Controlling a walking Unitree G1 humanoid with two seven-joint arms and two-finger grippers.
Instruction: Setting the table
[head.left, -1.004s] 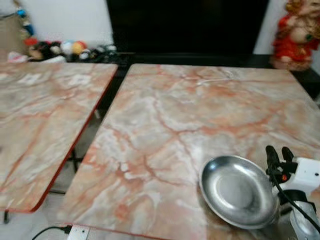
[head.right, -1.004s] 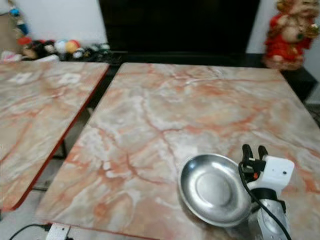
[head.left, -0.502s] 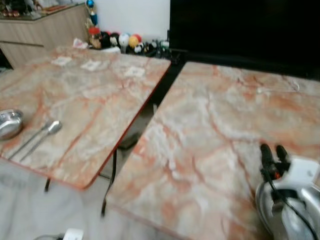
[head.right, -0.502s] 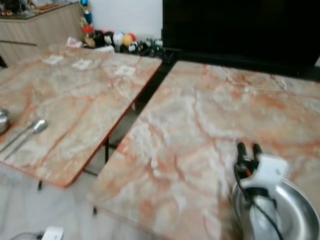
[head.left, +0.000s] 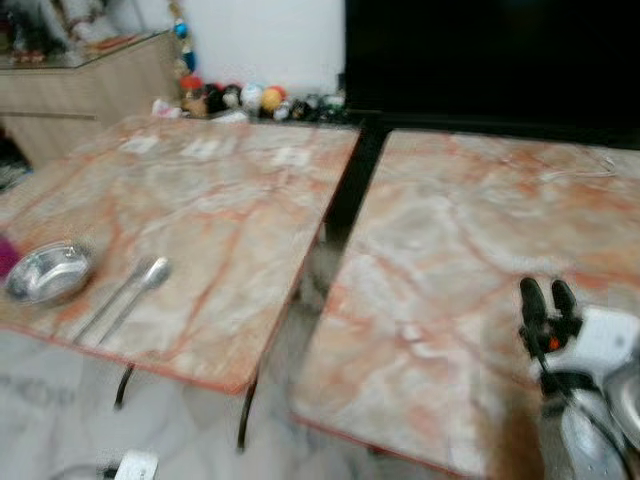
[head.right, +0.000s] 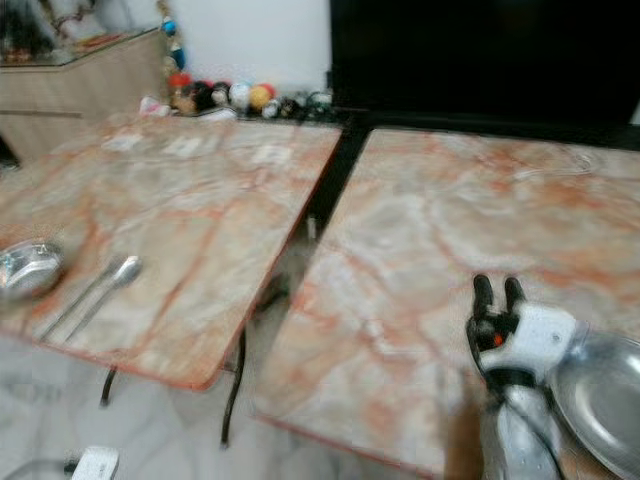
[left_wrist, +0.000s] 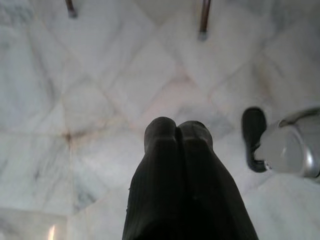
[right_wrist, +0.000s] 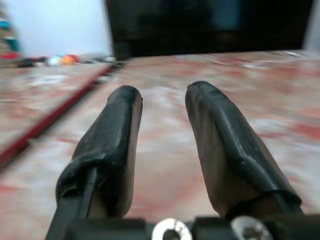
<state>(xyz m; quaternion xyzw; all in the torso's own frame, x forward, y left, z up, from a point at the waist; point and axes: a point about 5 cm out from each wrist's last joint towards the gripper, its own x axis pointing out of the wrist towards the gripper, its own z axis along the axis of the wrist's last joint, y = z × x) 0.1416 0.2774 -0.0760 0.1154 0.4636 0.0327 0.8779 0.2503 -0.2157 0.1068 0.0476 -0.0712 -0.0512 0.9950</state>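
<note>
Right eye view, blurred: 2 marble-patterned tables side by side with a dark gap between them. The right table (head.right: 440, 250) is the near one; the right gripper (head.right: 499, 293) hovers over its front middle part, fingers pointing away from the robot. A steel plate (head.right: 605, 395) lies flat on that table near the middle of the front edge, just beside the gripper's white wrist housing, partly cut off by the frame edge.

Right wrist view: 2 black fingers (right_wrist: 112, 135) spread apart, nothing between them, marble tabletop below and ahead.

The left table (head.right: 170, 220) carries a small steel bowl (head.right: 28, 268) near its front left edge. Just beside the bowl on its right lie 2 long steel utensils (head.right: 95, 290), roughly parallel, running diagonally; the one with a rounded head looks like a spoon, the other is too blurred to tell.

Left wrist view: left gripper (left_wrist: 178, 131) hangs over the white marble floor (left_wrist: 75, 90), fingers pressed together, holding nothing. 2 table legs show at the far edge of that floor.

Background: a black TV screen (head.right: 480, 55) behind the right table, a row of small colourful toys (head.right: 235, 97) along the wall, and a wooden cabinet (head.right: 70, 85) at far left. The left gripper's white wrist housing hangs over the floor in front of the left table.
</note>
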